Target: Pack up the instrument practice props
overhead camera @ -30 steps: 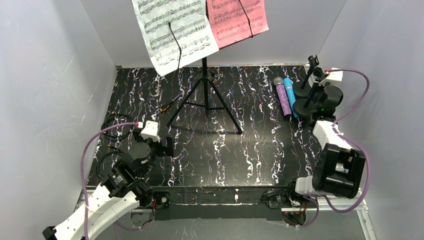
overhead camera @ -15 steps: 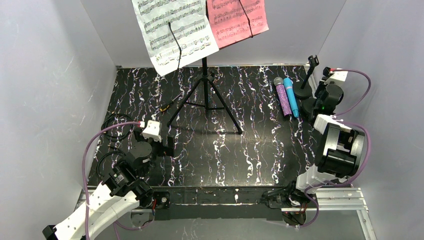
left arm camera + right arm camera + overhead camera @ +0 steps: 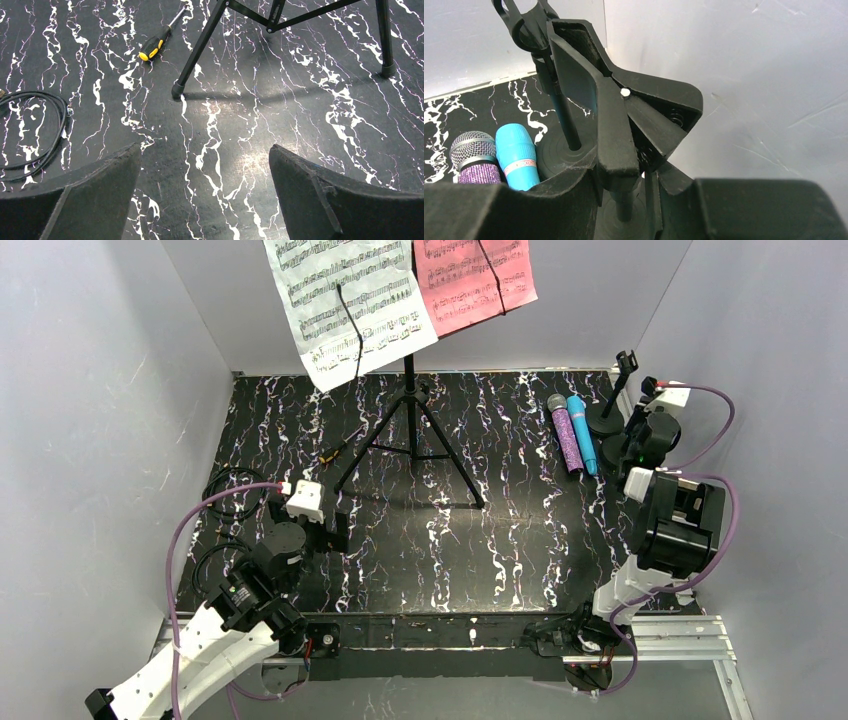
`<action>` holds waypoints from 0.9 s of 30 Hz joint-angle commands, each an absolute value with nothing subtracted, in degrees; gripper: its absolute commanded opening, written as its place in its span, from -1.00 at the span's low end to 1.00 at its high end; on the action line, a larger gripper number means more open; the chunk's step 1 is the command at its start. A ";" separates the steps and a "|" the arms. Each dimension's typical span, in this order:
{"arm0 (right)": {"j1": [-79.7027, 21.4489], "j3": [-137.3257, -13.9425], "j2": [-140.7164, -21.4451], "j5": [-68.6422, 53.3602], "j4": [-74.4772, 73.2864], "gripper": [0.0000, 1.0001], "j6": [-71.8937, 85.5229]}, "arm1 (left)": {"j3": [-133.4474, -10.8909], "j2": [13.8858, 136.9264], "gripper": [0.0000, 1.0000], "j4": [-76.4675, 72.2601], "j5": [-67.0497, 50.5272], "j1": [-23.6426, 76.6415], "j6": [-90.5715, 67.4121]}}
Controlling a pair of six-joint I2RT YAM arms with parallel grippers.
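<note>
Right claw point(image 3: 644, 192): jaws partway in, clamped on the nearer mic holder point(image 3: 644, 107), low on its forked black clip. The clip stands upright between the pads. Cannot tell whether the holder's round base rests on the tabletop point(image 3: 500, 540) or hangs just off it.

Just behind: second mic holder point(image 3: 560, 117), upright on its own round base, apart from the claw.

Left of that base: blue microphone point(image 3: 516, 155) and purple glitter microphone point(image 3: 474, 152) (grey mesh head). They lie side by side, touching, heads toward the back wall point(image 3: 600, 300). In the wrist view the claw's near finger hides their bodies. This whole cluster sits in the far right corner of the tabletop.

Left claw point(image 3: 205, 200): jaws wide apart with nothing between them, hanging over the marbled tabletop at the near left. Ahead of it stands one foot of the tripod point(image 3: 410, 430). Beyond that foot lies a yellow-and-black screwdriver point(image 3: 155, 44). The coiled black cable point(image 3: 35, 127) lies to the claw's left.

Back centre, atop the tripod: white music sheet point(image 3: 350, 300) and pink music sheet point(image 3: 472, 280), side by side. Each is crossed by a thin black arm, and both are well apart from either claw
</note>
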State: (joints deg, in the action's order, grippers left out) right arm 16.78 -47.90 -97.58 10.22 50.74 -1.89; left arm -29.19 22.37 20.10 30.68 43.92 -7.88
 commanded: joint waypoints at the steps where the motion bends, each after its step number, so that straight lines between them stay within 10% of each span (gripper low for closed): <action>1: 16.96 -49.60 -98.11 9.20 58.38 -0.76 1.27 | -28.74 22.98 0.93 19.51 32.15 43.52 -7.49; 7: 16.96 -50.58 -98.42 9.84 56.07 -0.55 3.90 | -28.88 23.30 0.93 19.53 31.81 43.58 -7.48; 17: 16.96 -48.53 -92.23 11.38 51.29 0.63 2.18 | -29.00 22.65 0.93 19.36 31.38 43.56 -7.58; 27: 16.96 -50.09 -78.43 12.96 33.16 0.91 -1.72 | -29.00 20.69 0.93 18.92 30.27 43.55 -7.87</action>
State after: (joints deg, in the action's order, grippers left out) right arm 16.86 -47.90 -83.88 11.20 41.34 0.75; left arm -28.91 21.58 19.70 30.57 43.92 -7.90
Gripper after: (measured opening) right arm 0.947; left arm 0.966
